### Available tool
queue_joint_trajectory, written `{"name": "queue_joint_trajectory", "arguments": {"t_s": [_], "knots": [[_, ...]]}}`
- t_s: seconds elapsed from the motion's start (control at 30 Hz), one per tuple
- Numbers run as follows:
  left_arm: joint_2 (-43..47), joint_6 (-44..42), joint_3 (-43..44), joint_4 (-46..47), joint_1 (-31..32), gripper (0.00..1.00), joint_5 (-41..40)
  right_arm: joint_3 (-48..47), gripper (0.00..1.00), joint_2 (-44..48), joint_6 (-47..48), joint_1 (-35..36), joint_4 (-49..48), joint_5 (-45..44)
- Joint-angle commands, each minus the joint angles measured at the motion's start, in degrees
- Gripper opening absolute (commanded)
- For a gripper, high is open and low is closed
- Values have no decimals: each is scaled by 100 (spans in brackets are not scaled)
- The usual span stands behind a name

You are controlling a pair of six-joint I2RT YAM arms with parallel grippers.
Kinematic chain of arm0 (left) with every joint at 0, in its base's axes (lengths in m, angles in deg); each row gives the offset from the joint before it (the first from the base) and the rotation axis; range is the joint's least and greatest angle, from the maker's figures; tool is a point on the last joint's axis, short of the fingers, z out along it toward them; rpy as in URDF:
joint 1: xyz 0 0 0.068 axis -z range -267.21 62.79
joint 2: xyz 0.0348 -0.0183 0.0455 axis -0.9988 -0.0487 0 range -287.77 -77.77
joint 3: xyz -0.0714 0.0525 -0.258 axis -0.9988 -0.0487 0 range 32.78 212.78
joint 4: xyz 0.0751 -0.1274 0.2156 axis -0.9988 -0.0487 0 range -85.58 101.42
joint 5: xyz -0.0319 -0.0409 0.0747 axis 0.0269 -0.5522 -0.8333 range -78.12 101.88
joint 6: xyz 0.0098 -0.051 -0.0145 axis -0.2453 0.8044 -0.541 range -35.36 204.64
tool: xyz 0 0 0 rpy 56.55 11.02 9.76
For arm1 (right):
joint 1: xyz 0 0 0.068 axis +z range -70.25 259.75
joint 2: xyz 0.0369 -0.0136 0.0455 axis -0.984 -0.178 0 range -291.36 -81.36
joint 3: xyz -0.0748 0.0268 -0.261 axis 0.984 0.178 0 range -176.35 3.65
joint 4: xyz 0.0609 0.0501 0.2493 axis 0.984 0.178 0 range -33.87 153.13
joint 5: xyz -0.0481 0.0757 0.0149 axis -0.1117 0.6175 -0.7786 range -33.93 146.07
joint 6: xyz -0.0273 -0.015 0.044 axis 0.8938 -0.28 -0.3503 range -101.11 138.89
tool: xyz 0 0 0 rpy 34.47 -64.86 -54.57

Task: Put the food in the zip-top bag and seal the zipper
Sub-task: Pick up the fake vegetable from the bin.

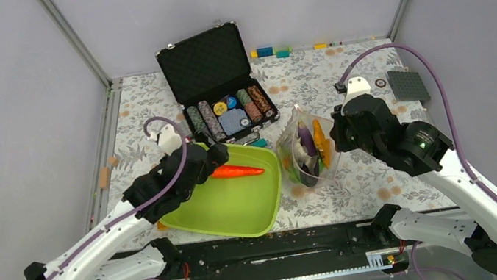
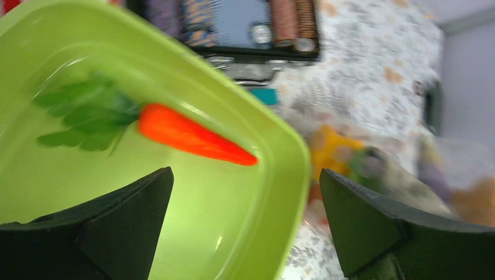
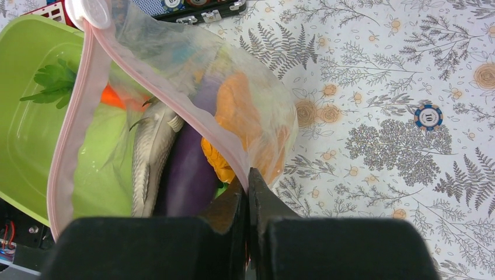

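One lime tray (image 1: pixel 241 211). One zip-top bag (image 1: pixel 292 150) just right of it, mouth open. Left gripper (image 2: pixel 246 181) has its fingers apart over the tray; right gripper (image 3: pixel 248 178) is pinched on the zipper (image 3: pixel 67 116). One carrot (image 2: pixel 192 135) is in the tray. In the bag: one eggplant (image 3: pixel 190 169), one fish (image 3: pixel 149 157), one orange fruit (image 3: pixel 239 111).

The carrot (image 1: pixel 237 171) lies in the tray (image 1: pixel 243 222), just past the tip of the left tool (image 1: pixel 217 156). The bag (image 1: pixel 307 153) stands on the tabletop (image 1: pixel 369 174) right beside the tray, between the two tools. The right tool (image 3: pixel 248 186) has the bag's mouth edge pinched in its tip. Inside the bag, just ahead of that tool, the fish (image 3: pixel 150 157) lies left of the eggplant (image 3: pixel 190 169). The case (image 1: pixel 218 78) sits behind the left tool. One chip (image 3: pixel 428 116) lies right of the right tool.
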Motion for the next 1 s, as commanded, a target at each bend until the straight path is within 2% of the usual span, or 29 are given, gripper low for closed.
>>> {"name": "queue_joint_trajectory", "arguments": {"t_s": [0.0,0.2,0.37,0.6,0.7,0.87,0.97], "knots": [[42,1156,-863,474,-646,99,383,-216,0,-11,92,25,13,56],[-407,3329,-1366,529,-712,99,-465,-172,0,12,104,25,20,1],[-1074,4502,-1465,507,-724,98,-739,-175,0,35,130,17,15,-124],[-1965,5086,-1395,547,-809,85,-555,-138,0,83,155,14,26,-254],[-2194,5157,-1431,666,-883,84,-682,-131,0,77,171,11,19,-286],[-2736,4795,-1488,1449,-1197,80,-174,-139,0,-21,179,10,18,-266],[-3057,4527,-1324,1549,-1239,74,115,-140,0,-10,186,14,17,-294]]}}
